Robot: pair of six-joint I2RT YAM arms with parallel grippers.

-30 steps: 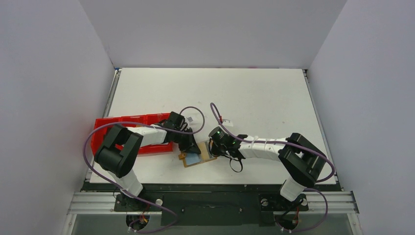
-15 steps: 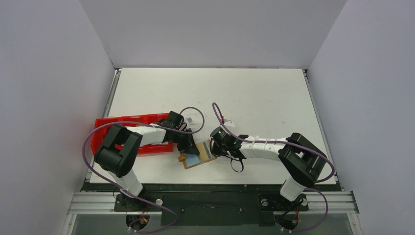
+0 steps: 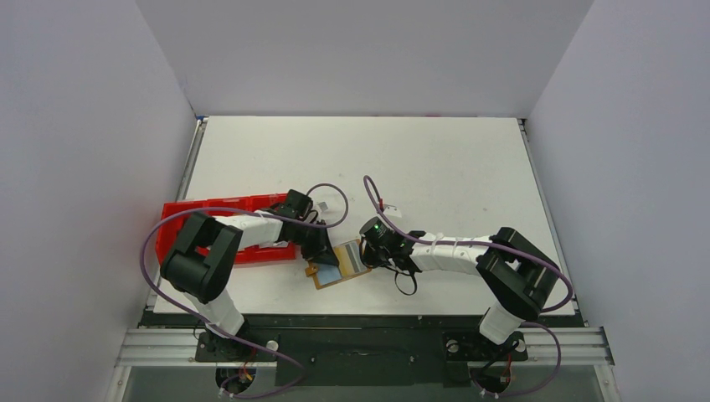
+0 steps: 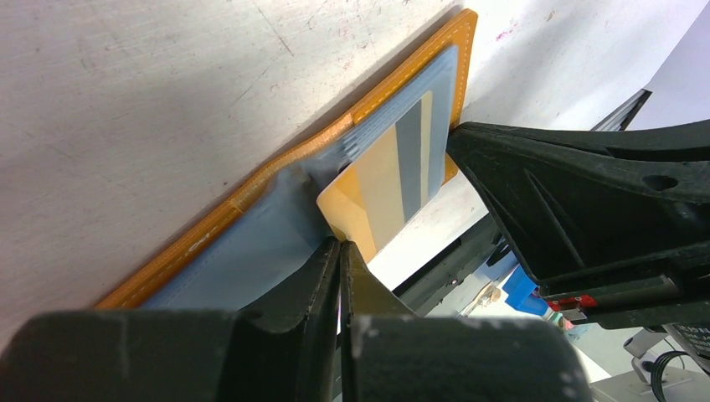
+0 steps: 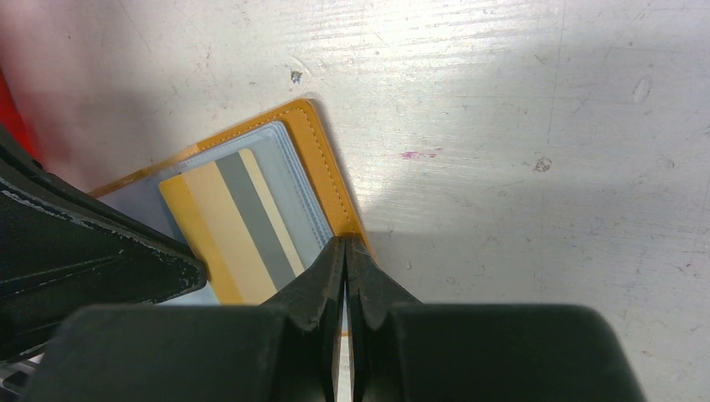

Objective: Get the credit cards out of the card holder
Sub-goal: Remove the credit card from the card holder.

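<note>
The white bench point(image 3: 435, 167) carries a red tray point(image 3: 197, 209) at its left side, and both arms reach in low toward the middle of the near edge. There the card holder point(image 5: 322, 167) lies open and flat on the bench, just right of the tray, where it was a second ago.

What shows on it is much the same. Earlier we already saw a gold card beside a pale blue face. Now the gold credit card point(image 5: 234, 226) with a grey stripe is still exposed over the holder's right part, among the clear sleeves point(image 4: 251, 260). We cannot tell whether it sits inside one or on top.

The left end effector point(image 4: 339, 251) has its fingers pressed together on the card's corner, its tip down on the sleeves. It has drawn slightly toward the tray since the earlier view. The right end effector point(image 5: 346, 247) is likewise clamped tight on the holder's tan stitched edge, just beside the card. It has edged slightly away from the holder's middle.
</note>
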